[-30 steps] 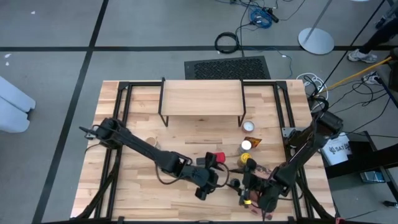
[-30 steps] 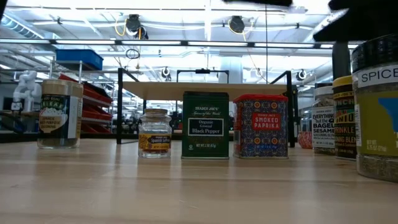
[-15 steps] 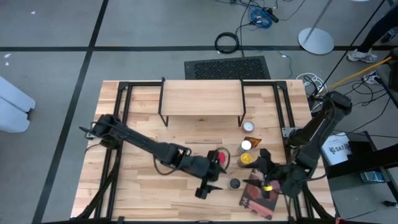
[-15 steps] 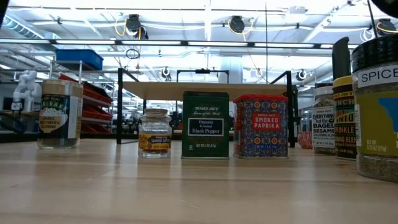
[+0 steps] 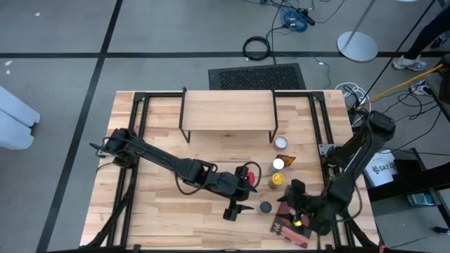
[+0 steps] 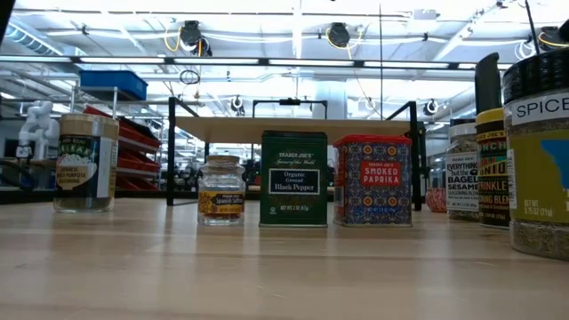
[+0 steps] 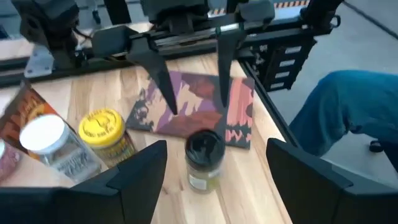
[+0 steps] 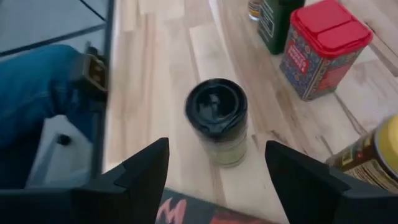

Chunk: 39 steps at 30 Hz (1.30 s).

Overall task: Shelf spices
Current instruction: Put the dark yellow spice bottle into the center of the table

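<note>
Facing each other across a black-lidded spice jar [image 5: 265, 207], both grippers are hanging well above the table's [image 5: 162, 204] near edge with their fingers spread wide and holding nothing. The left gripper [image 5: 239, 209] is sitting just left of that jar in the high view, and its wrist view is showing the jar [image 7: 204, 160] standing upright between its two open fingers [image 7: 134, 180], untouched. The right gripper [image 5: 287, 205] is hovering on the jar's other side, over the reddish-purple book [image 5: 292, 226] lying flat at the table's front right; its own wrist view is likewise framing the jar [image 8: 219, 121] between parted fingers [image 8: 127, 180].

Standing near the jar are the red-lidded smoked paprika tin [image 5: 247, 176], a yellow-capped jar [image 5: 278, 180], and two white-capped jars [image 5: 278, 164] [image 5: 281, 143] lined toward the shelf. The low view is showing a green black pepper tin [image 6: 293, 178] just beside the paprika tin [image 6: 373, 179], a small saffron jar [image 6: 220, 190] to its left, and a taller herb jar [image 6: 85, 162] well apart. The shelf [image 5: 228, 111] is standing at the table's far side with its plank top bare.
</note>
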Motion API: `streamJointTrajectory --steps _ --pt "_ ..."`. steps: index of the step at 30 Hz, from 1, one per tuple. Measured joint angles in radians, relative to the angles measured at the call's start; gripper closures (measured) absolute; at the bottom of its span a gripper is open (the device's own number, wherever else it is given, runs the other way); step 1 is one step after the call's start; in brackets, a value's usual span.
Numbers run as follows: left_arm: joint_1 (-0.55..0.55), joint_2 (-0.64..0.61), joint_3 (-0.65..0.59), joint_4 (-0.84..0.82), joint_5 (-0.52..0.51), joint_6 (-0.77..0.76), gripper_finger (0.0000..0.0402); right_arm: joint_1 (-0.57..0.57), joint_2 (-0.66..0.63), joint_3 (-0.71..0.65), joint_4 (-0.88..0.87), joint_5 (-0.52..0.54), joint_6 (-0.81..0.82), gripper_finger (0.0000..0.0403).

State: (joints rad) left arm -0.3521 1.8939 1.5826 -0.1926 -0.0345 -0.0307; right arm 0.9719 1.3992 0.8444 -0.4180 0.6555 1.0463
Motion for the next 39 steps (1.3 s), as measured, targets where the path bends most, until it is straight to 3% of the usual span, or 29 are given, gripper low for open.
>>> streamJointTrajectory --steps 7,15,29,39 --pt "-0.018 0.0 -0.019 -0.06 -0.07 -0.016 0.0118 -0.047 0.1 0.0 0.109 -0.009 -0.069 0.0118" --pt "-0.024 0.001 -0.023 -0.059 -0.079 -0.016 0.0118 -0.106 0.114 0.0 0.102 -0.035 -0.103 0.0109" --pt "-0.023 0.001 -0.023 -0.06 -0.08 -0.009 0.0118 -0.142 0.114 0.0 0.146 -0.085 -0.142 0.0138" --pt "-0.024 0.001 -0.023 -0.06 -0.08 -0.009 0.0118 -0.153 0.114 0.0 0.156 -0.094 -0.153 0.0183"
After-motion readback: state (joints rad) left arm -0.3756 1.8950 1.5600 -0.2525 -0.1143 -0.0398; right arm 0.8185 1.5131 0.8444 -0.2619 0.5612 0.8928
